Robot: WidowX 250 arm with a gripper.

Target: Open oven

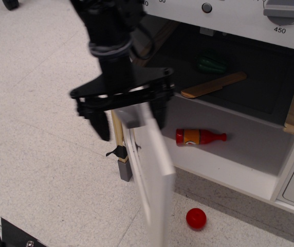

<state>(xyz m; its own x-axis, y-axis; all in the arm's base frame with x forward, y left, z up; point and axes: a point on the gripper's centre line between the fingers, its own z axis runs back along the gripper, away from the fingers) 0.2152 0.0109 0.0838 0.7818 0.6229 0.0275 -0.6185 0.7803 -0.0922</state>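
Oven (239, 67) fills upper right of view, cavity exposed; its door (154, 170) hangs at ~6 o'clock of centre, swung out so far it's seen nearly edge-on. Judged: opening step is about done, task near complete; what's left is prob. clearing the arm away w/o knocking the door shut.

Gripper (130, 117) sits at ~10 o'clock of centre, fingers spread wide, one prong (102, 123) left of the door top, the other right; grey handle (128, 118) between them but nothing pinched as far as visible, can't tell if a pad touches the door edge.

Next move, as a guess: lift up & back toward 11 o'clock, keeping the right prong off the door's inner face; door looks light, hinged, prob. swings at a nudge.

Materials: door is flat white painted board, thick square edge; gripper matte black, angular; wooden corner post (117, 128) pale, thin, w/ grey foot. Inside: smooth white shelf w/ red toy bottle (200, 137) lying on its side, flat wooden spatula (214, 85), green item (211, 64) at back, unclear what. Glossy red ball (196, 218) on speckled floor (39, 134) at 5 o'clock; grey ribbed knob (285, 10) at 1 o'clock.
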